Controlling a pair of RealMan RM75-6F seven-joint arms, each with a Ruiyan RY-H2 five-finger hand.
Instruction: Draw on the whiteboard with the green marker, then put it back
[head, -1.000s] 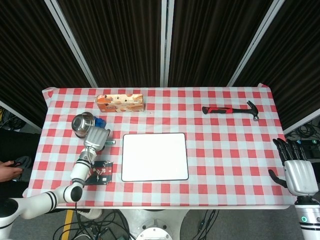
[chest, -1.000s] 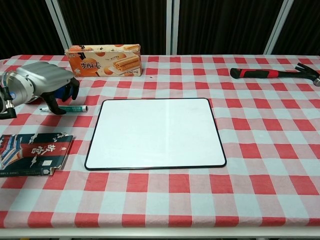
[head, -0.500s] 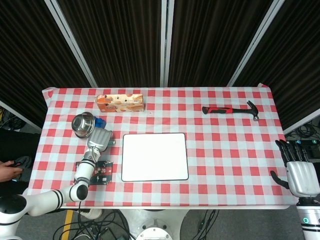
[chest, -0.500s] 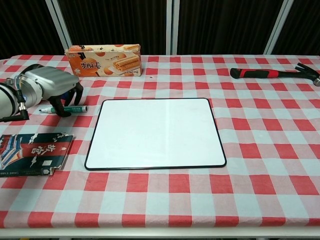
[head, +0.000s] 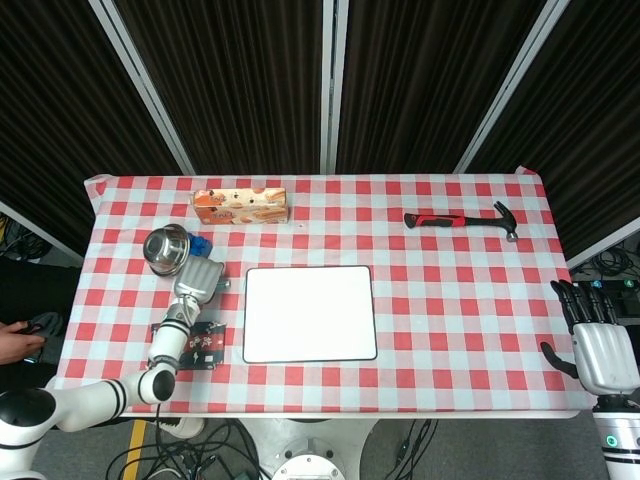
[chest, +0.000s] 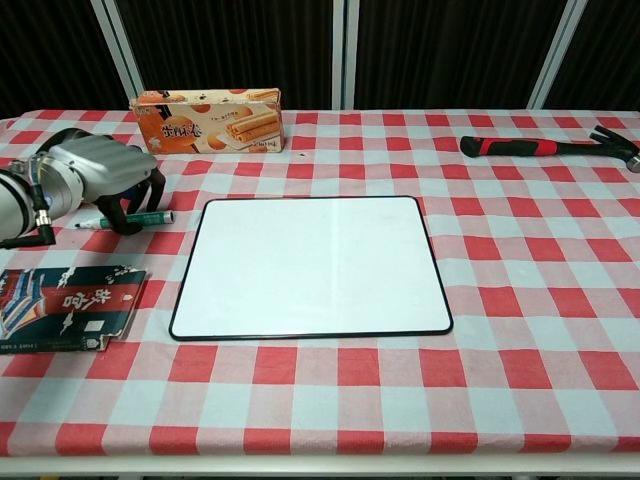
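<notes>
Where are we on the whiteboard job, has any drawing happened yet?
Nothing is drawn: the whiteboard is blank. The left hand is down over the green marker, which lies on the table left of the board; its fingers curl around it, but a firm grip cannot be confirmed. The right hand waits open at the table's right edge. Left: lift, draw, put the marker back.

Glossy smooth whiteboard (chest: 310, 265) on checked cloth tablecloth (chest: 520, 300).
</notes>
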